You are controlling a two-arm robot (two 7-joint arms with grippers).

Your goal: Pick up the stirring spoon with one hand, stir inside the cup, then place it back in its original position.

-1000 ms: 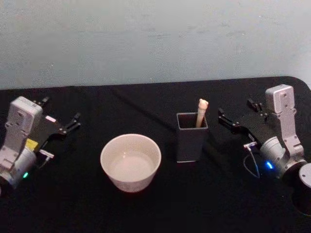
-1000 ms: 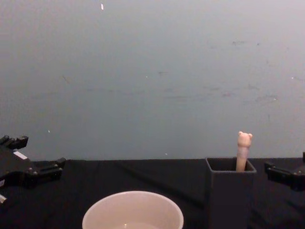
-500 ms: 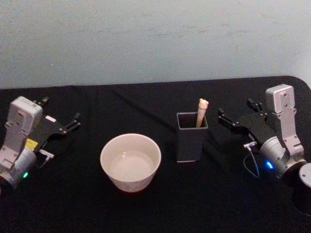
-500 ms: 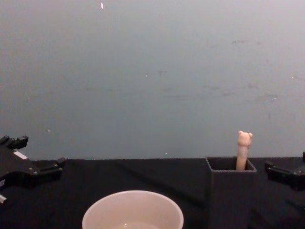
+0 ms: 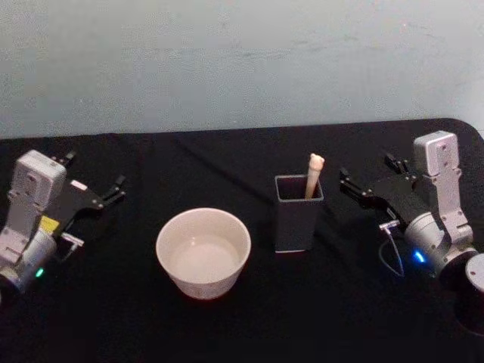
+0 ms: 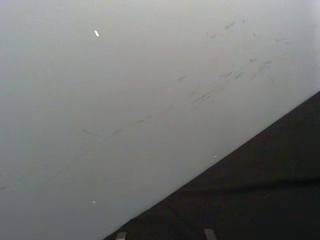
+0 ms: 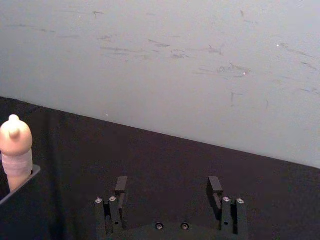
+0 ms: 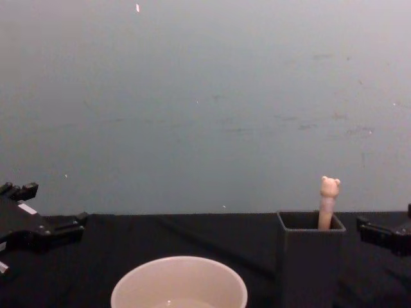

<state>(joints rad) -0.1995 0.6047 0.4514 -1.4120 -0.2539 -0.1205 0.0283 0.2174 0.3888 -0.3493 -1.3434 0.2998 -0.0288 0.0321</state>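
Note:
The stirring spoon (image 5: 314,173) stands in the dark grey square holder (image 5: 298,218) at the table's middle right, with its cream bear-topped handle (image 8: 328,203) sticking out above the rim. The bowl of the spoon is hidden inside the holder (image 8: 311,264). The cream cup (image 5: 203,252) sits to the holder's left, nearer the front, and its rim (image 8: 178,266) shows low in the chest view. My right gripper (image 5: 368,169) is held open above the table right of the holder, its fingers pointing towards it (image 7: 167,189). My left gripper (image 5: 97,171) is open at the far left, well away from the cup.
A black cloth (image 5: 242,325) covers the table, and a pale wall (image 8: 205,96) rises behind its back edge. A grey round part (image 5: 476,274) sits at the right edge near the right arm's base. Between the cup and the left arm the cloth is bare.

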